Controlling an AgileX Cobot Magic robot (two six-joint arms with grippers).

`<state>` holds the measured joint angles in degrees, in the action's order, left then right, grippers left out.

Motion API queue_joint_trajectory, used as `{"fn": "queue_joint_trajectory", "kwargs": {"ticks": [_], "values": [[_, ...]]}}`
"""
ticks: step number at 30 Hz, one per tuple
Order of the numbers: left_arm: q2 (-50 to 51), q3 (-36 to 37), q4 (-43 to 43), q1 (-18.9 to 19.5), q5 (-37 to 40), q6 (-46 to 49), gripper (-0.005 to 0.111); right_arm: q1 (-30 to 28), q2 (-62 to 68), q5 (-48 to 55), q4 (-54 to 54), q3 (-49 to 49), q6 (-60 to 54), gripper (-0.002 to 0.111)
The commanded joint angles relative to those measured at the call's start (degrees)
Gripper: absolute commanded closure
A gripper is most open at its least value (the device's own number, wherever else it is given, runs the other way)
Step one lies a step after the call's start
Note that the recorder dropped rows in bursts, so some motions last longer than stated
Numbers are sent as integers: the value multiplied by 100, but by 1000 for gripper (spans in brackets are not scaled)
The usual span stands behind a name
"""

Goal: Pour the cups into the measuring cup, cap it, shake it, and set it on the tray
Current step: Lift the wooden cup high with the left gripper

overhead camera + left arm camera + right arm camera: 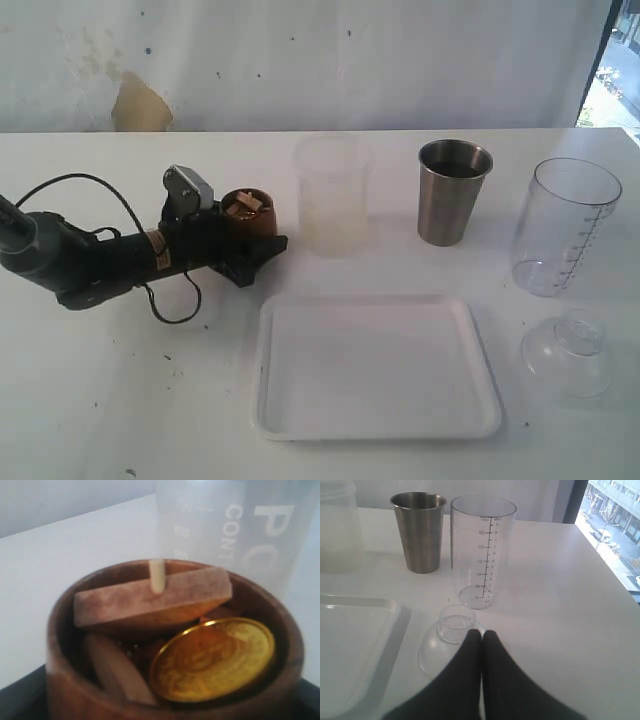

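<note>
I read "MAX" atop the scale on the measuring cup (482, 550) — its figures too small. Frosted cup (210, 525): "CON", big "P" — cut off.

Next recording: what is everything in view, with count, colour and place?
round-bellied brown wooden cup: 1, brown, exterior-view left, between left jaws
gold coin: 1, gold, inside that cup
brownish solid pieces: several, brown, inside that cup
frosted translucent plastic cup: 1, whitish, beside wooden cup
tapered brushed-steel tumbler: 1, grey, back centre-right
tall clear graduated measuring cup: 1, clear, far right, uncapped
clear dome lid: 1, clear, before measuring cup
flat white rectangular plastic tray: 1, white, front centre
white table: 1, white, under everything
left gripper: 1, black, jaws flank wooden cup, grip unclear
right gripper: 1, black, shut, near lid
</note>
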<state>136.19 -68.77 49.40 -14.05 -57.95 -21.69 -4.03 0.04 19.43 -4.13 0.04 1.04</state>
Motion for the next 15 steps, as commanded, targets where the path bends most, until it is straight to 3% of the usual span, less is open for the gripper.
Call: {"fn": "queue_joint_trajectory", "kwargs": {"ticks": [1, 9, 15], "values": [[-623, 20, 522, 38, -10, -118, 107, 4, -4, -14, -42, -4, 41, 108], [-1642, 20, 544, 14, -36, -1044, 107, 4, -4, -14, -42, -4, 41, 108], [-2251, -300, 679, -316, 324, -1673, 107, 4, -4, -14, -42, -4, 41, 108]]}}
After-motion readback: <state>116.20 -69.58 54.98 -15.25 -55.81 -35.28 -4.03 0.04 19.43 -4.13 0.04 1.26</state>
